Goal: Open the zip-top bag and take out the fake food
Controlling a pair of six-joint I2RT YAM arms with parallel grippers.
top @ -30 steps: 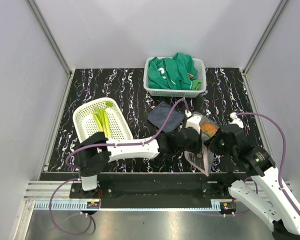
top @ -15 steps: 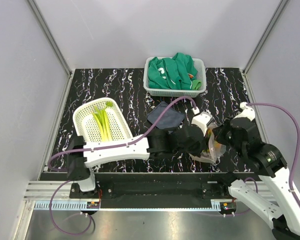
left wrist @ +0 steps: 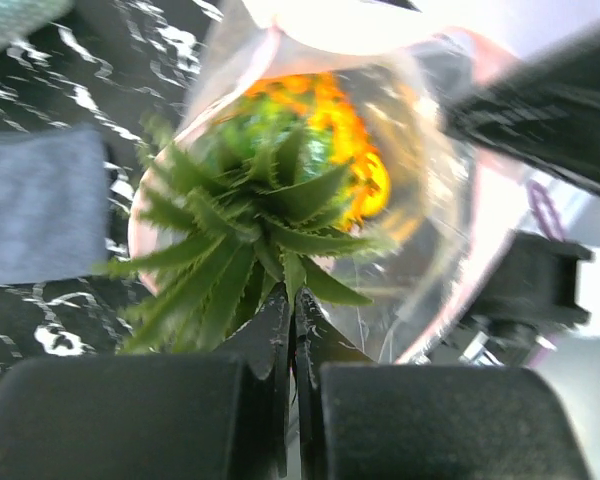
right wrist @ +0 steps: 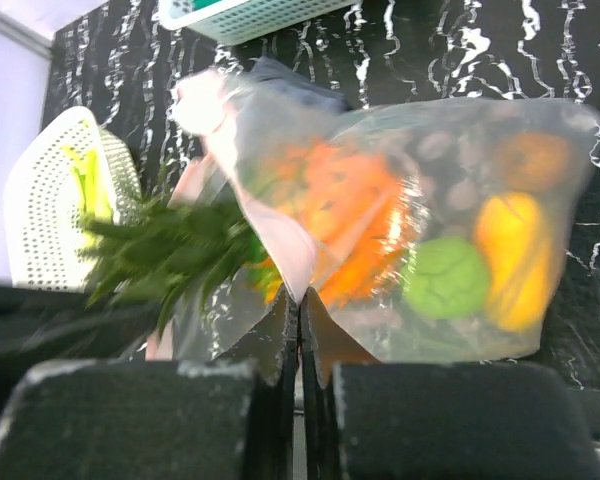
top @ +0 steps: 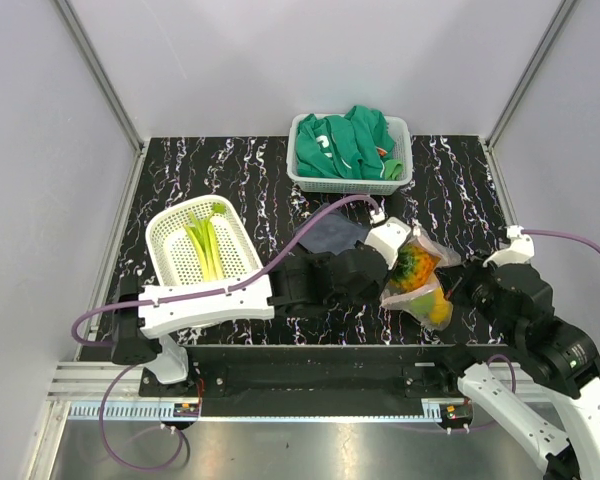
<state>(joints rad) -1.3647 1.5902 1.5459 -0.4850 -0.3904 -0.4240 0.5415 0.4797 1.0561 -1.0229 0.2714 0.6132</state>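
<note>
The clear zip-top bag is held up well above the table between my two grippers. My right gripper is shut on the bag at its pinkish zip strip. My left gripper is shut on a leaf of the pineapple's green crown, and the orange body sits in the bag's open mouth. The right wrist view shows the pineapple, a green round piece and a yellow-orange piece inside. From above, the left gripper is at the bag's far-left end and the right gripper at its near-right.
A white basket at the left holds a pale green leek. A grey-blue cloth lies just behind the left wrist. A white basket with a green garment stands at the back. The left arm stretches across the table's near part.
The right gripper has pulled the bag to the right and the left wrist has drawn back left. The bag now hangs stretched out, with the pineapple crown at its mouth.
</note>
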